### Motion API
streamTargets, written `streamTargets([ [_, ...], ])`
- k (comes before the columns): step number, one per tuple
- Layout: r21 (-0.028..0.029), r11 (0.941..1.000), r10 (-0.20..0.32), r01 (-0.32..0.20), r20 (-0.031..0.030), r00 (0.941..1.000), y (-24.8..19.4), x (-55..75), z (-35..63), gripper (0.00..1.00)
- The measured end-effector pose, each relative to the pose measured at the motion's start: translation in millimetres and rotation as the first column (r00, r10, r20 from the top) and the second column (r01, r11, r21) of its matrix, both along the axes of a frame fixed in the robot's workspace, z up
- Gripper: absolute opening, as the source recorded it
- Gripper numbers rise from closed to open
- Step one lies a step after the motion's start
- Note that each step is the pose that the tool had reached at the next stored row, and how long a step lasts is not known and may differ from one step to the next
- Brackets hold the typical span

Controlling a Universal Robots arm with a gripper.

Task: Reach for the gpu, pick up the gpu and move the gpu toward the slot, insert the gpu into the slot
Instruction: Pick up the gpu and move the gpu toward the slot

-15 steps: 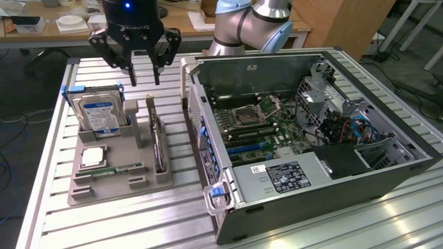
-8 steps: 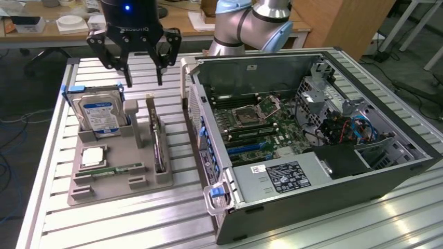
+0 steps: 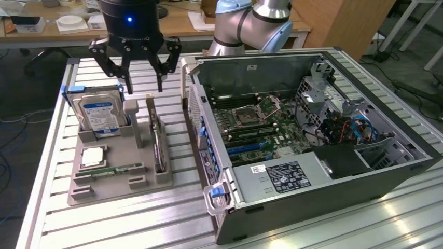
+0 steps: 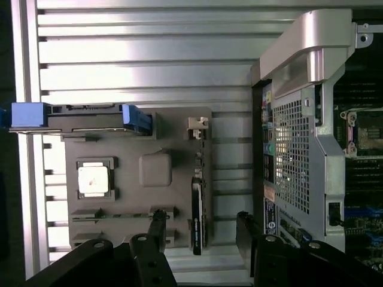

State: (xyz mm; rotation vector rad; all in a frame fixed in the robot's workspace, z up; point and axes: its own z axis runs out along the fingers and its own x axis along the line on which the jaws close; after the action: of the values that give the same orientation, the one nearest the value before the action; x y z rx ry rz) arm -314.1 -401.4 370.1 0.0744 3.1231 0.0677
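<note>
The gpu (image 3: 158, 141) is a thin black card standing on edge in the right-hand groove of a grey holder tray (image 3: 114, 150); in the wrist view the gpu (image 4: 197, 210) appears as a narrow dark strip. My gripper (image 3: 143, 85) hangs above the tray's far end, a little beyond the card and clear of it, open with nothing between its fingers (image 4: 157, 227). The card lies in line with the gap between them. The slot (image 3: 246, 148) looks like a blue strip on the green motherboard inside the open computer case (image 3: 312, 129).
A blue-labelled hard drive (image 3: 97, 111) stands upright at the tray's far left. A processor chip (image 3: 93, 155) and a green memory stick (image 3: 114, 170) lie in the tray. The case wall (image 3: 201, 119) rises close beside the tray on the exterior view's right. All rests on a ribbed aluminium table (image 3: 124, 223).
</note>
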Motion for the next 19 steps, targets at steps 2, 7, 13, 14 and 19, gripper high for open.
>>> streamTargets([
  [2,-0.0001,1.0,0.0,0.0,-0.0006,1.0,-0.1,0.1,-3.6,0.59],
  [7,-0.0003,0.9996,0.029,-0.029,-0.0036,0.9996,-0.2,0.2,-12.5,0.59],
  [13,-0.0002,0.9985,0.055,-0.055,-0.0037,0.9985,-2.1,0.3,-22.5,0.59],
  [14,-0.0002,0.9985,0.055,-0.055,-0.0038,0.9985,-3.4,0.2,-23.9,0.59],
  [19,-0.0005,0.9984,0.057,-0.057,-0.0038,0.9984,-6.3,0.6,-32.4,0.59],
])
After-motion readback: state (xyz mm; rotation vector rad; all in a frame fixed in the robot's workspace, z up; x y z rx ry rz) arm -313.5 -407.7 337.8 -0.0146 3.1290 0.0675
